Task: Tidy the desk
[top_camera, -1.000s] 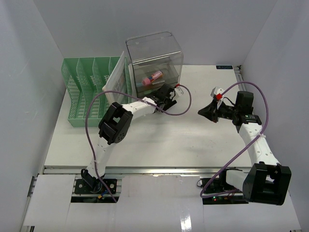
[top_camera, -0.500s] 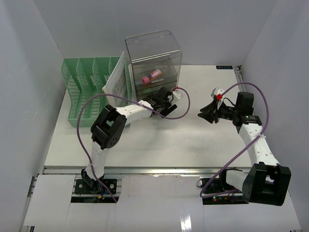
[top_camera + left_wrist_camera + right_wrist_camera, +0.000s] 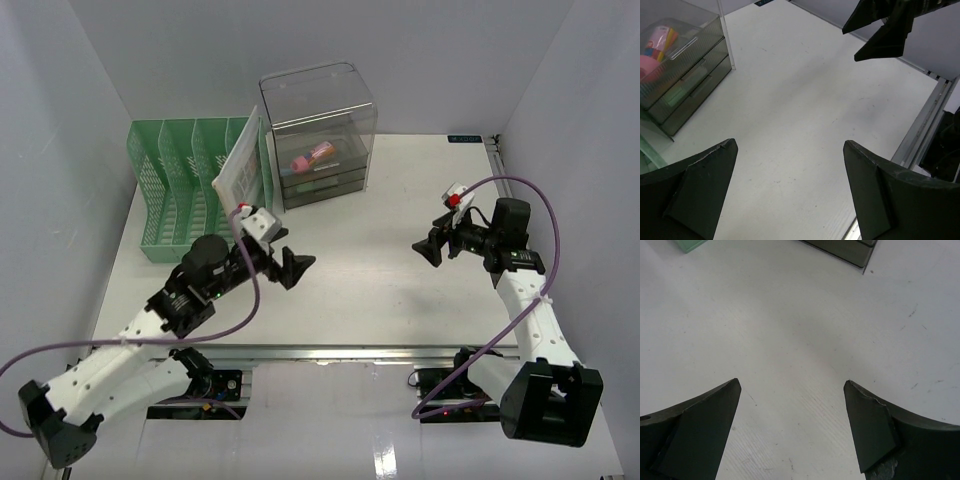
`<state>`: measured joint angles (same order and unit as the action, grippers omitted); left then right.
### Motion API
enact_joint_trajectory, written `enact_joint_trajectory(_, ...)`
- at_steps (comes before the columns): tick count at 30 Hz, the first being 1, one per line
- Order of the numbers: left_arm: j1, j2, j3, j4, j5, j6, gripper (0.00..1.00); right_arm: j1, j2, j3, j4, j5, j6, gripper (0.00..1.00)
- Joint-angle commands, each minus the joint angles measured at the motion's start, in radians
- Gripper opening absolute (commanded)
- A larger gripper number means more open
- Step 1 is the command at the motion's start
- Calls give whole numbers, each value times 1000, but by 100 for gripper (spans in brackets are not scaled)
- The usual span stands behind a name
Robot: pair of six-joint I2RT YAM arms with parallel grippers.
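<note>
Tabletop (image 3: 400, 290): white, flat, matte rectangle, faintly scuffed, metal rail along near edge; lies under both arms. Left fingers (image 3: 695, 185): black wedges, spread wide, empty. Right fingers (image 3: 875, 425): same, wide, empty.

Left arm (image 3: 110, 370), right arm (image 3: 535, 315): white links, black joint housings; purple cables (image 3: 505, 181); black wedge fingers (image 3: 695, 190); red wrist tab (image 3: 452, 200).

Lower corners: left gripper (image 3: 790, 145), dark fingers (image 3: 695, 190) spread wide.
Centre: desk (image 3: 805, 90), white surface.
Upper left: clear grey drawer box (image 3: 685, 75), pink and yellow items (image 3: 655, 42) inside.
Upper right: right gripper (image 3: 850, 46), dark.
Right edge: metal rail (image 3: 925, 130).
</note>
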<state>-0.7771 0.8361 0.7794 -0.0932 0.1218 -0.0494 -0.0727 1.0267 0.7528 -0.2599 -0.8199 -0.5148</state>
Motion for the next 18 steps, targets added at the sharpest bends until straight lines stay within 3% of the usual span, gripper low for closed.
enact_joint_trajectory(1, 9, -161, -113, -101, -34, -56, 98, -7, -32, -25, 64, 128, 169, 90)
enact_joint_trajectory(9, 10, -374, -213, -148, -106, -58, 98, -7, -154, -151, 232, 305, 358, 90)
enact_joint_trajectory(18, 10, -400, -206, -159, -136, -55, 98, -11, -173, -180, 228, 303, 382, 90)
